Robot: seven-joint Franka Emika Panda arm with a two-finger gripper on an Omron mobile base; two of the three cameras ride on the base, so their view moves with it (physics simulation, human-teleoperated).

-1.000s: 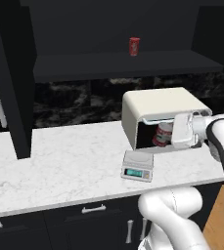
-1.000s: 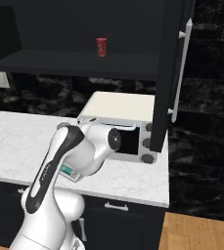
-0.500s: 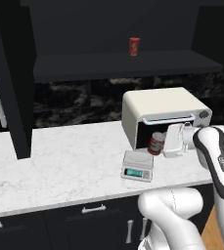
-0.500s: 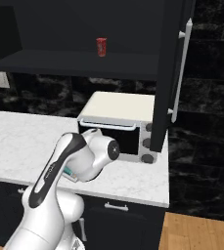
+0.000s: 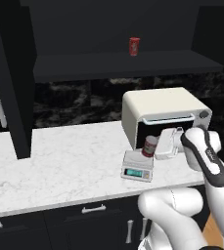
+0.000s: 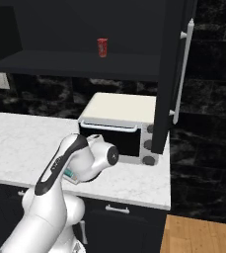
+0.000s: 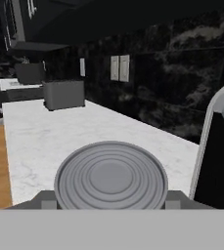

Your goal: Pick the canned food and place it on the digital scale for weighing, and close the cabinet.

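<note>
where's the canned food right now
In the left base view the canned food is held in the end effector, just above the back right corner of the digital scale, in front of the toaster oven.

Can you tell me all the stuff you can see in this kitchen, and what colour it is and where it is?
canned food: 1, red with grey top, held at the back edge of the scale
digital scale: 1, light grey, teal display, on the counter
toaster oven: 1, cream, on the counter
slim can: 1, red, on the cabinet shelf
cabinet: 1, black, doors open, above the counter
counter: 1, white marble
gripper: 1, white, closed on the canned food
</note>
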